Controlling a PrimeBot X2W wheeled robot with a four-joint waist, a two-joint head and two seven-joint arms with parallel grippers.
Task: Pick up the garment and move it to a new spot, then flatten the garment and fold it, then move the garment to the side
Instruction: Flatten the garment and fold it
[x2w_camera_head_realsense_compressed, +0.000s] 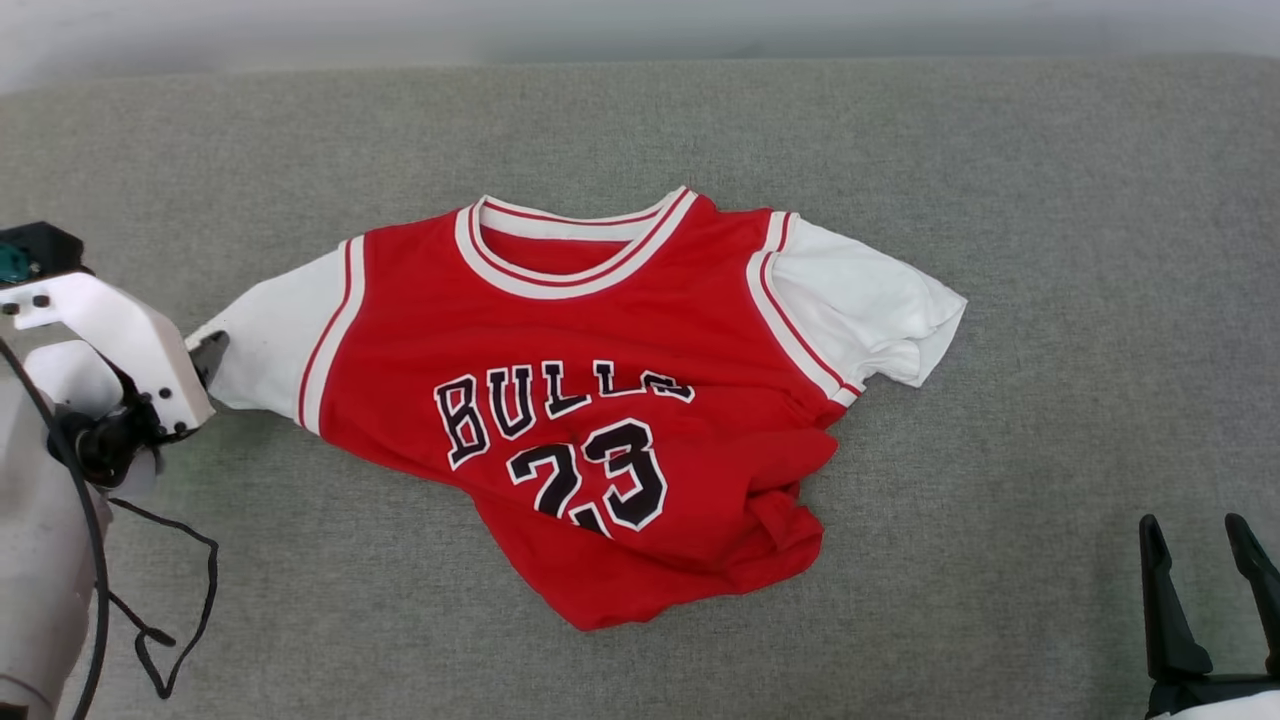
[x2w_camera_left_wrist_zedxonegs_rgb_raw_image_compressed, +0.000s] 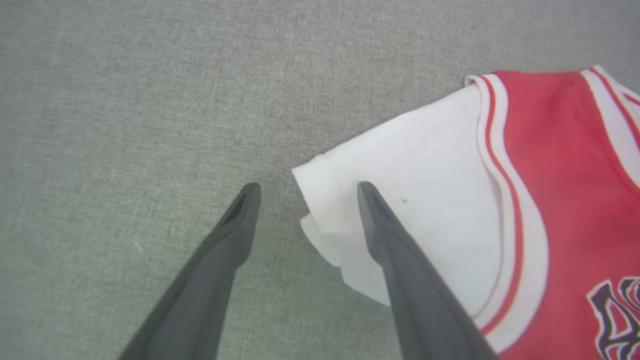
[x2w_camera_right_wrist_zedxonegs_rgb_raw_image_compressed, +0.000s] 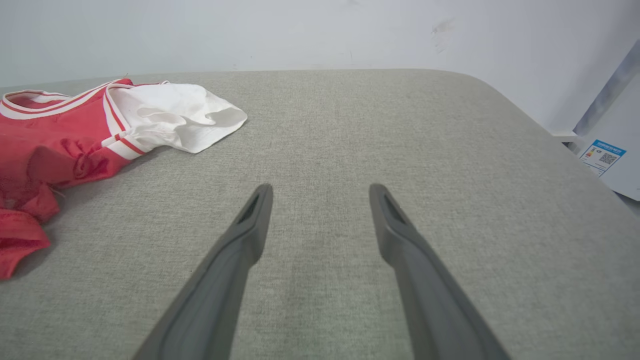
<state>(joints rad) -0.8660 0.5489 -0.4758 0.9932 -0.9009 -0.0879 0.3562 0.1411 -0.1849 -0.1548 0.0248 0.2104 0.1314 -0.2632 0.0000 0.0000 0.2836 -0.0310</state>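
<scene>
Left gripper (x2w_camera_left_wrist_zedxonegs_rgb_raw_image_compressed: 308, 187): jaws are held wide, and the white sleeve cuff (x2w_camera_left_wrist_zedxonegs_rgb_raw_image_compressed: 325, 210) is seen between them.
Garment (x2w_camera_head_realsense_compressed: 600, 350): laid mid grey fabric surface (x2w_camera_head_realsense_compressed: 1000, 150), long axis sleeve to sleeve.
Right gripper (x2w_camera_head_realsense_compressed: 1194, 525): jaws wide, well apart from it.

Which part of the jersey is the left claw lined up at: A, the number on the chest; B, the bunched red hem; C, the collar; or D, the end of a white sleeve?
D: in the left wrist view the open left claw straddles the cuff edge of the jersey's white sleeve, one finger over the cloth, the other over the grey surface.
</scene>
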